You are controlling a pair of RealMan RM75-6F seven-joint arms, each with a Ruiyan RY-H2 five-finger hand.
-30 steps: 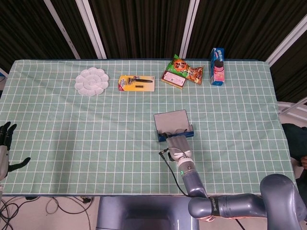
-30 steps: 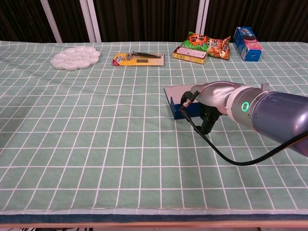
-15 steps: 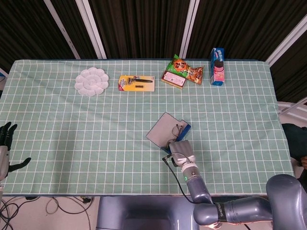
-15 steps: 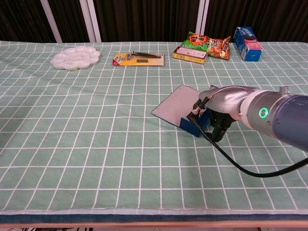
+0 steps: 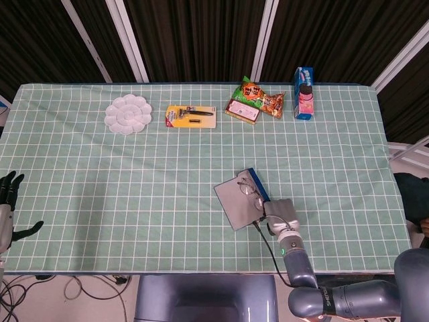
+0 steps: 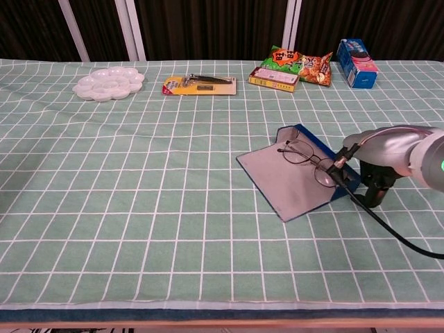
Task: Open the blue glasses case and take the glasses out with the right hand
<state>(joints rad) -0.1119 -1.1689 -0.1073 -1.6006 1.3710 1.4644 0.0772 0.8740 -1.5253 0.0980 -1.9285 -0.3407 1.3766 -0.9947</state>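
Fingers [image 6: 375, 195] of right hand [image 6: 378, 182] beside open blue glasses case [image 6: 291, 182], glasses [image 6: 309, 159] inside

The right robot hand [image 6: 378, 186] is largely covered by its own wrist in the head view, but its fingers can be seen in the chest view. The left robot hand [image 5: 9, 201] is cut off by the head view's left edge. Print on the far snack packets [image 5: 258, 100] is too small to be read.
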